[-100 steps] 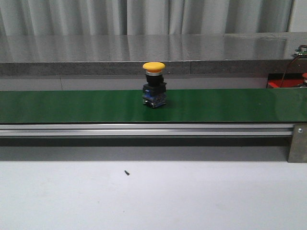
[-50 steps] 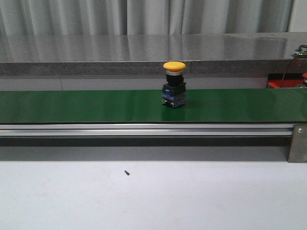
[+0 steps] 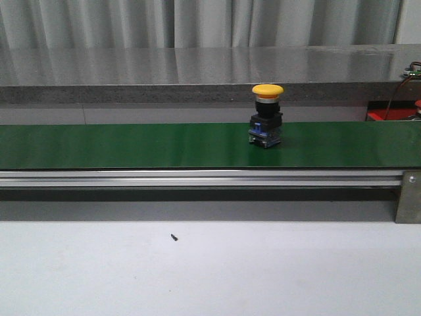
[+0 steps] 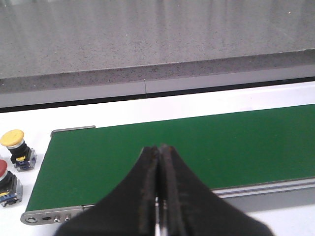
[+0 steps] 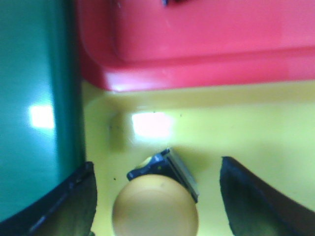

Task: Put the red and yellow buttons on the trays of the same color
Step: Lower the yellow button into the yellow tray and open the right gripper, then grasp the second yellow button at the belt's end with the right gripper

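A yellow button (image 3: 267, 122) stands upright on the green belt (image 3: 131, 146), right of the middle in the front view, and no arm is near it there. If this belt is running, the button could ride to the end with nobody ready to catch it. The right gripper (image 5: 157, 196) is wide open over the yellow tray (image 5: 256, 132). Another yellow button (image 5: 156, 206) sits between its fingers, but they do not seem to touch it. The red tray (image 5: 206, 44) lies right beside the yellow one. If the open fingers bump that button when the arm lifts, it could tip over or slide toward the red tray. The left gripper (image 4: 158, 187) is closed tight with nothing in it. It hangs over the belt's other end, near a spare yellow button (image 4: 17, 148) and a red button (image 4: 6, 181). Being closed, it must open before it can grab anything, and that may make it late.
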